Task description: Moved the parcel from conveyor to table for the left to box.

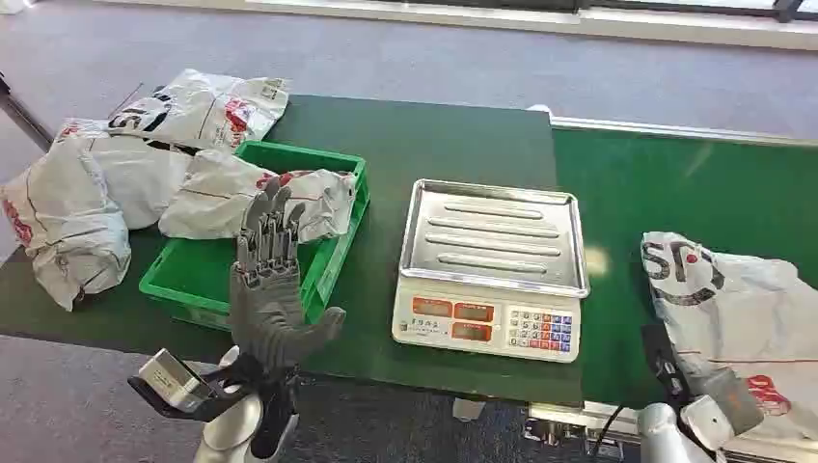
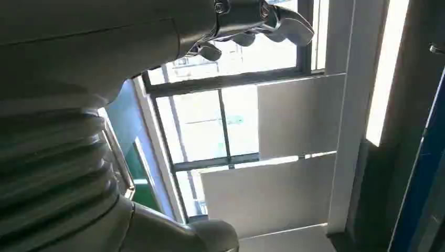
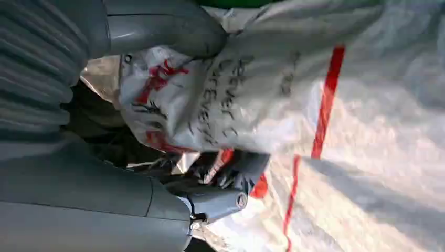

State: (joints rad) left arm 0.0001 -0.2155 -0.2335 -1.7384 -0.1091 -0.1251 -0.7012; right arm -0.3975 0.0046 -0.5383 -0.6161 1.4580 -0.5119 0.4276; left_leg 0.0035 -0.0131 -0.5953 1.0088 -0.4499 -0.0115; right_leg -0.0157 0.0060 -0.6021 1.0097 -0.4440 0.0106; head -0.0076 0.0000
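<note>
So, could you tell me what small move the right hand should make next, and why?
Probably lift the parcel off the conveyor and carry it toward the table. The right hand already grips its edge in the right wrist view, the parcel lies on the belt, and the left hand hangs open by the green box.

Green table [image 1: 453, 145] — bearing scale [image 1: 492, 265], green crate [image 1: 198, 280], white parcels [image 1: 87, 198].

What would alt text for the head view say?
The robot's left hand is raised, fingers spread, before a green plastic crate holding a white plastic parcel. A silver-trayed weighing scale sits mid-table; the right hand meets another white parcel on the green conveyor.
</note>
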